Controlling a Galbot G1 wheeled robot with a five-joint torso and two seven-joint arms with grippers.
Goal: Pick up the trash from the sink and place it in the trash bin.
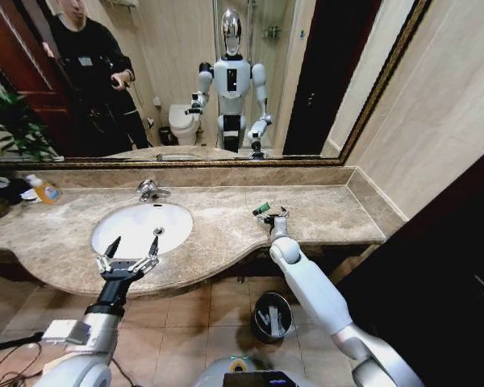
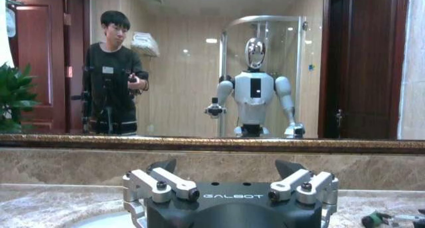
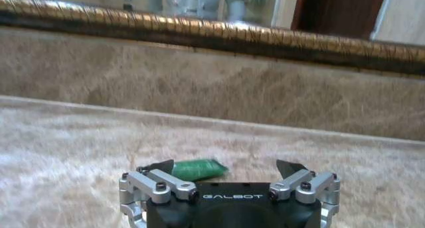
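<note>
A: Which way does the green piece (image 1: 262,208) lie?

B: Its long axis runs slantwise across the marble counter (image 1: 323,211), one end toward the mirror wall. It rests just ahead of the right gripper (image 1: 276,216), nearer one fingertip, not between the two.

A: What does it look like?

B: Small, bright green, crinkled like a packet; a dark bit at one end.

A: Are that gripper's fingers spread?

B: Yes, spread wide, holding nothing. The left gripper (image 1: 131,249) hangs spread too, over the near rim of the sink (image 1: 137,222).

A: And the containers?

B: The basin looks bare. The trash bin (image 1: 272,316) stands on the floor below the right arm, with pale pieces inside.
</note>
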